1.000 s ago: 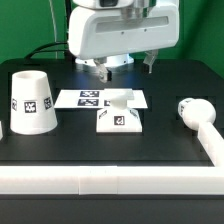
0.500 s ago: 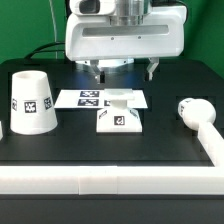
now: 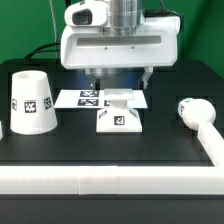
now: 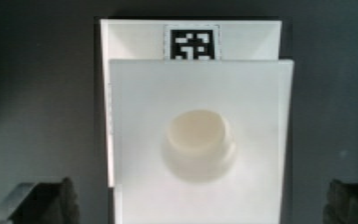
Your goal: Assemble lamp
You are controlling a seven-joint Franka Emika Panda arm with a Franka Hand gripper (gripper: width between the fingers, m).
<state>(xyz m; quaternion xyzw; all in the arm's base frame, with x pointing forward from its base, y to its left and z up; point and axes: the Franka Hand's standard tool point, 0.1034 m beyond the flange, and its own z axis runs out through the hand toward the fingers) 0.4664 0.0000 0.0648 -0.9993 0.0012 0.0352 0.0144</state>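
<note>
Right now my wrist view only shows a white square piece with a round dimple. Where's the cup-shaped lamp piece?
Observer: The shade stands upright, narrow end up, at the exterior view's left, apart from the base.
Operator: And the bulb?
Observer: The bulb lies on its side at the exterior view's right.
Operator: Is my claw low?
Observer: The gripper hangs open just above the base, not touching it as far as I can tell.

Smooth white plastic base (image 3: pixel 120 119), smooth white plastic shade (image 3: pixel 31 101), white plastic bulb (image 3: pixel 195 114), matt black table (image 3: pixel 90 152)
</note>
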